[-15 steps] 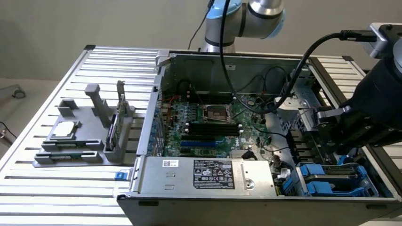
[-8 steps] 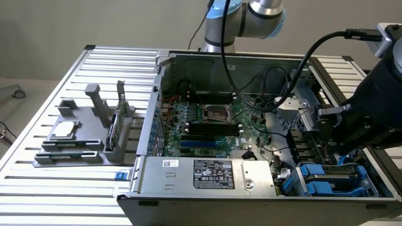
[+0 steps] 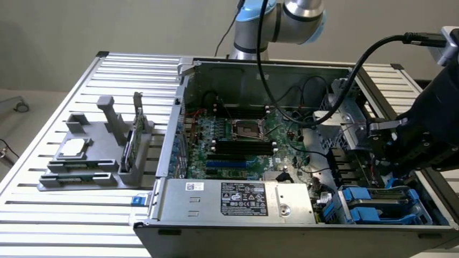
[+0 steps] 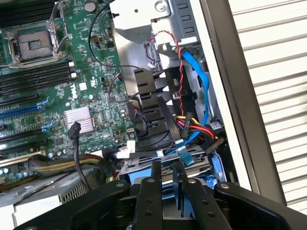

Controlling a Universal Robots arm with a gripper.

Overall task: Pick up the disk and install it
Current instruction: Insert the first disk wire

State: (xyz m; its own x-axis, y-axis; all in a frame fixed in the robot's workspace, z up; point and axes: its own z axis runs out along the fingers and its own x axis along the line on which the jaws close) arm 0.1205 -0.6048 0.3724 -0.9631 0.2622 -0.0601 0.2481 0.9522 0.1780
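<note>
Hanging over the 4 o'clock corner of the open grey metal computer case (image 3: 308, 67), at about 4 o'clock from the green motherboard (image 3: 244, 134) in the exterior view: the black two-fingered gripper (image 4: 167, 167), drawn narrow and, as a judgement, empty, above and behind the flat silver metal disk in its blue plastic carrier frame (image 4: 139, 167). Found below the fingertips and clear of them, at 6 o'clock from the gripper in the exterior view, down inside the blue-railed drive bay (image 3: 366, 209) beside the case's side wall. Hard to read the long axis of the disk with so much hidden; judged to run away from the tips, down into the bay, with the broad edge crosswise to the fingers. Only one arm to reckon with, near the disk. Seemingly in or nearly in its slot; cannot tell how deep.
</note>
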